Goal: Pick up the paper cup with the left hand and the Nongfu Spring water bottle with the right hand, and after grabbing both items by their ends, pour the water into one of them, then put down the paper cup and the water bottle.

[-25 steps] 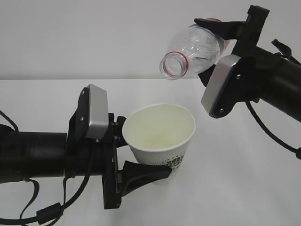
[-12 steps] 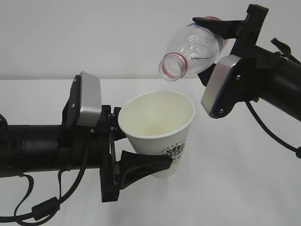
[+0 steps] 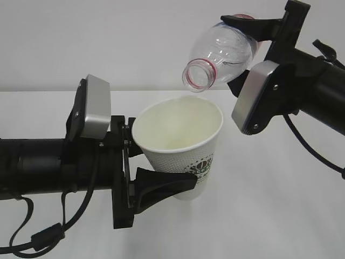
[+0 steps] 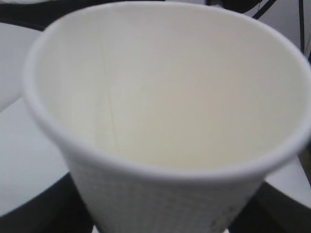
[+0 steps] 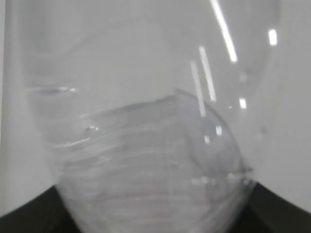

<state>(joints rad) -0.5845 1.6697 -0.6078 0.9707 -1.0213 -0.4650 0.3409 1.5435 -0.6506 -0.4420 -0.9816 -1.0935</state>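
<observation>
1. Exterior view: the left gripper [image 3: 156,175] is closed around the lower part of the paper cup [image 3: 180,143], one finger [image 3: 161,186] across the front just under the logo. The cup is lifted, its base well clear of the white tabletop [image 3: 280,216].

2. The right gripper [image 3: 253,38] clamps the base end of the Nongfu Spring water bottle [image 3: 218,56], holding it in the air above and slightly right of the cup. The bottle is tipped neck-down, its open mouth aimed toward the cup's rim but apart from it.

3. Handling, cup: thin paper, light and easily crushed. A gentle squeeze low on the wall, where the base stiffens it, looks like the safest hold; near the rim it would buckle out of round.

4. Handling, bottle: thin ribbed plastic, springy and rather slick. It seems almost empty, so it should be light. The ribs near the base give the fingers some purchase.

5. Looks, cup: white, tapered, with a rolled rim, a dotted lower band and a green-and-black logo. The left wrist view shows a cream interior with a vertical seam.

6. Looks, bottle: clear, with a red ring at the uncapped neck. No stream of water shows, and the right wrist view is too blurred to say whether any remains inside.
</observation>
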